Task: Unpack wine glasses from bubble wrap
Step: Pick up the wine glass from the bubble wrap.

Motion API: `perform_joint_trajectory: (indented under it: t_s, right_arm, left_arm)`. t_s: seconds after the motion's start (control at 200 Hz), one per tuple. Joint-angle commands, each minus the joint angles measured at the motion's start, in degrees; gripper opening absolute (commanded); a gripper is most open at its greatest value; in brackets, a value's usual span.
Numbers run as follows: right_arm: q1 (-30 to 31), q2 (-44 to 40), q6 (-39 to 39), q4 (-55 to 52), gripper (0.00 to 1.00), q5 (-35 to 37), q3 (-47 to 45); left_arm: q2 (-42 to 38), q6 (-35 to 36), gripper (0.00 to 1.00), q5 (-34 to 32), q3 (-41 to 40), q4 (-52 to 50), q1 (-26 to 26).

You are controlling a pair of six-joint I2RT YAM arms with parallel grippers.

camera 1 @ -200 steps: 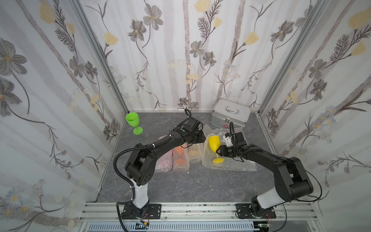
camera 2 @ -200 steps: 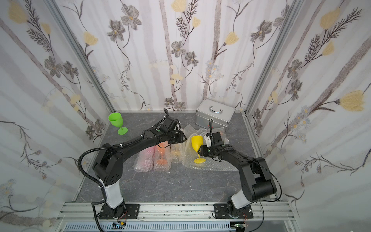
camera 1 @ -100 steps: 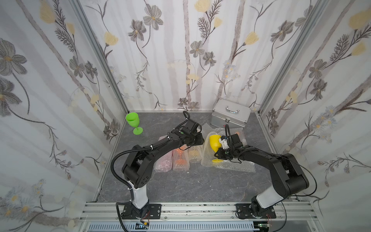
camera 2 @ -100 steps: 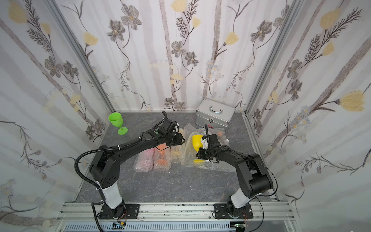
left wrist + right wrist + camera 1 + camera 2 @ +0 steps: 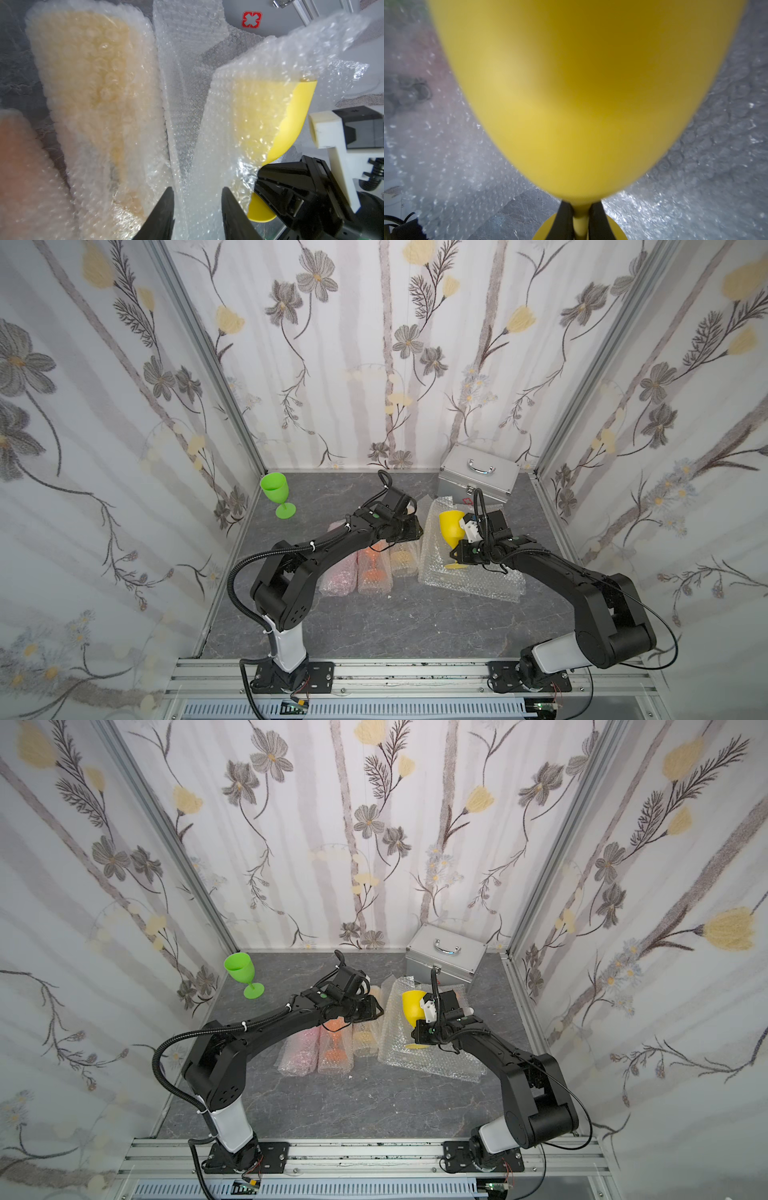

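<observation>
The right claw [image 5: 580, 207] is clenched on the thin stem of the yellow plastic goblet [image 5: 581, 83]. Its black fingers [image 5: 563, 218] press the stem from both sides, just under the cup and above the round foot. In both top views the goblet [image 5: 451, 526] [image 5: 411, 1004] leans over, with its cup tipped toward the back of the grey stone-look surface [image 5: 374, 626]. Its foot is low over the flat sheet of clear bubble wrap [image 5: 478, 580], but I cannot tell if the foot touches it.

The sheet lies on the right half of the surface. Its left edge curls up between the goblet and the left claw [image 5: 196, 189]. The left claw's two fingers stand apart with a fold of that bubble wrap between them. I cannot tell if they pinch it.

Three rolled tubes of bubble wrap lie side by side near the middle of the surface, under the left arm. The pink roll [image 5: 338, 576] is on the left, the orange roll [image 5: 374, 568] is in the middle, and the amber-yellow roll [image 5: 403, 558] is just beside the sheet.

The green plastic goblet [image 5: 276, 495] stands upright and bare near the back left corner. A silver metal case with a handle [image 5: 478, 479] sits in the back right corner.
</observation>
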Motion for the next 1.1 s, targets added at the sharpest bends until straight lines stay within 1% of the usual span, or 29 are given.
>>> perform_joint_trajectory:
  t_s: [0.0, 0.085, 0.185, 0.235, 0.255, 0.425, 0.59, 0.69, 0.869, 1.004, 1.094]
  right_arm:
    - [-0.63, -0.89, -1.72, -4.70, 0.00, 3.69, 0.79]
    - [-1.18, -0.50, -1.72, -6.61, 0.00, 8.58, 1.26]
    - [-2.22, -1.20, -1.16, -6.35, 0.00, 10.58, 1.08]
    - [-2.39, -1.62, -1.02, -5.78, 0.00, 10.13, 1.02]
    - [-2.37, -3.59, -1.09, -5.51, 0.00, 9.87, 0.99]
    - [-2.41, -10.24, -3.37, -0.15, 0.00, 6.57, -0.81]
    - [-1.47, -12.89, -5.84, 4.97, 0.00, 4.33, -2.41]
    - [2.74, -14.63, -8.09, 9.48, 0.00, 7.46, -4.26]
    - [13.02, -16.89, -13.65, 18.17, 0.00, 19.65, -9.77]
    - [19.44, -17.88, -18.62, 23.67, 0.00, 27.29, -12.91]
    - [22.03, -17.80, -20.36, 25.33, 0.00, 30.15, -13.33]
  left_arm:
    - [0.01, -0.60, 0.40, 1.03, 0.45, 2.47, 0.04]
    - [0.55, -0.81, 0.40, 1.61, 0.82, 2.94, 0.06]
    - [0.82, -0.73, 0.40, 1.52, 1.23, 2.74, 0.09]
    - [0.64, -0.64, 0.41, 1.35, 1.20, 2.58, 0.15]
    - [0.57, -0.64, 0.40, 1.30, 1.18, 2.60, 0.17]
    - [-0.44, -0.64, 0.42, 1.51, 0.98, 2.58, 0.70]
    - [-2.02, -1.97, 0.45, 4.38, 0.76, 4.33, 2.11]
    - [-4.00, -3.24, 0.45, 6.90, 0.36, 5.66, 3.79]
    - [-8.53, -3.89, 0.46, 10.10, 0.16, 4.12, 7.69]
    - [-11.85, -2.74, 0.47, 12.51, -0.77, 1.28, 9.45]
    - [-13.09, -1.08, 0.47, 14.31, -0.82, -1.30, 9.47]
